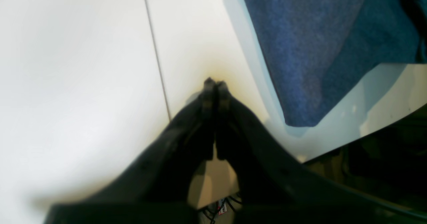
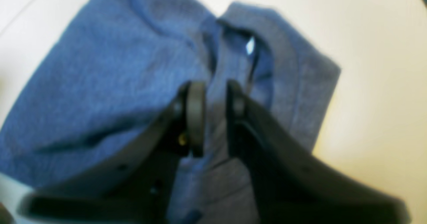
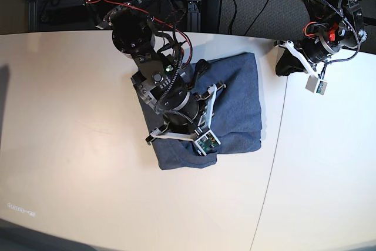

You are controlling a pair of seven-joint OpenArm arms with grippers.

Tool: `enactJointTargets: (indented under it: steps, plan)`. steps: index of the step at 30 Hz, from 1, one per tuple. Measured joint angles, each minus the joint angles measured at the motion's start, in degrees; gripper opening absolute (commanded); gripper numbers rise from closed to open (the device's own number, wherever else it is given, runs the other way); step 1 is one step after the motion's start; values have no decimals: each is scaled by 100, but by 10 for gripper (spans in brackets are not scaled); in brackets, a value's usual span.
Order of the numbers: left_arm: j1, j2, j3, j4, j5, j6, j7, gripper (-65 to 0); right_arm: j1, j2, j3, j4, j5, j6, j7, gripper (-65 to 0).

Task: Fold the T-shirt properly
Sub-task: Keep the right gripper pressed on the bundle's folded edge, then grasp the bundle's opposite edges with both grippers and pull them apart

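The T-shirt (image 3: 235, 104) lies folded into a compact, roughly rectangular bundle on the white table (image 3: 70, 145), near the table's far edge and just left of the seam (image 3: 273, 163) that runs between the two table panels. In the right wrist view the ribbed collar (image 2: 277, 40) is exposed on top of the bundle, with a small pale label (image 2: 250, 46) visible inside the neck opening.

The right gripper (image 2: 213, 93) is positioned directly above the folded T-shirt, over the collar area. Its fingers (image 2: 195, 110) stand slightly apart with a narrow gap between them. Blue fabric appears in that gap, but the view is blurred; whether the fabric is pinched or merely lies beneath the fingers cannot be determined. In the base view this arm covers the left part of the bundle, and the near edge of the T-shirt shows below the wrist assembly.

The left gripper (image 1: 215, 83) is well apart from the T-shirt, near the far right corner of the table. Its fingers (image 1: 208, 97) are pressed fully together and hold nothing. They sit above bare table surface just beside the panel seam (image 1: 156, 57). In the left wrist view a corner of the T-shirt (image 1: 317, 50) is visible to the upper right, reaching toward the table edge without contact with the fingers.
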Motion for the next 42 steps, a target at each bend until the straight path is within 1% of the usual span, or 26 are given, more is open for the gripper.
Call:
enactJointTargets:
  steps: [3, 6, 8, 10, 11, 12, 15, 17, 19, 21, 23, 24, 26, 28, 31, 33, 35, 36, 38, 40, 42]
  plan:
    - [-2, 0, 0, 0, -44, 0, 50, -650, 138, 13, 192, 0, -20, 7, 22, -650]
    - [0, 0, 0, 0, -111, 0, 107, -650, 273, 26, 223, 0, 13, 7, 20, -650]
    - [0, 0, 0, 0, -120, 0, 109, -650, 267, 35, 223, 0, 142, 7, -125, -650]
    - [0, 0, 0, 0, -120, 0, 107, -650, 227, 50, 214, 0, 83, 9, -136, -650]
    - [2, 0, 0, 0, -120, 0, 107, -650, 227, 63, 210, 0, -74, 26, -120, -650]
    - [2, 0, 0, 0, -131, 0, 116, -650, 234, 79, 225, 0, -251, 26, -13, -650]
    - [2, -2, 0, 0, -205, -15, 221, -650, 299, 225, 407, 0, -302, 28, 278, -650]
    - [7, 0, 0, -2, -509, -125, 459, -650, 348, 310, 614, 0, -240, 33, 326, -650]
    - [70, 0, 2, -13, -997, -146, 706, -650, 448, 350, 844, -61, -101, 57, 424, -650]
    - [131, 0, 2, -24, -1624, -151, 988, -650, 584, 363, 1047, -286, 39, 87, 710, -650]
    - [144, -2, 7, -28, -2129, -151, 1246, -650, 758, 382, 1180, -730, 219, 275, 1032, -650]
    - [140, -4, 7, -28, -2216, -151, 1274, -650, 863, 387, 1228, -997, 310, 345, 1132, -650]
    - [190, 0, 7, -15, -2339, -151, 1309, -650, 1113, 389, 1259, -1519, 474, 417, 1152, -650]
    - [286, 4, 7, 70, -2463, -151, 1331, -650, 1377, 396, 1259, -1971, 492, 420, 1165, -650]
    - [422, -2, 96, 243, -2479, -153, 1379, -650, 1749, 396, 1261, -2468, 520, 420, 1257, -650]
    - [476, -4, 350, 323, -2498, -151, 1386, -650, 1971, 393, 1261, -2697, 522, 420, 1366, -650]
    - [490, -13, 772, 348, -2452, -151, 1381, -650, 2201, 393, 1261, -2855, 638, 420, 1399, -650]
    - [487, -13, 1027, 348, -2317, -151, 1379, -650, 2306, 393, 1261, -2929, 807, 420, 1405, -650]
    - [474, 2, 1502, 348, -1941, -155, 1207, -650, 2433, 393, 1261, -3106, 892, 472, 1443, -650]
    - [435, 2, 1797, 348, -1552, -155, 811, -650, 2450, 393, 1263, -3292, 942, 699, 1440, -650]
    - [308, 0, 1893, 348, -1246, -155, 577, -650, 2417, 396, 1268, -3578, 1139, 968, 1432, -650]
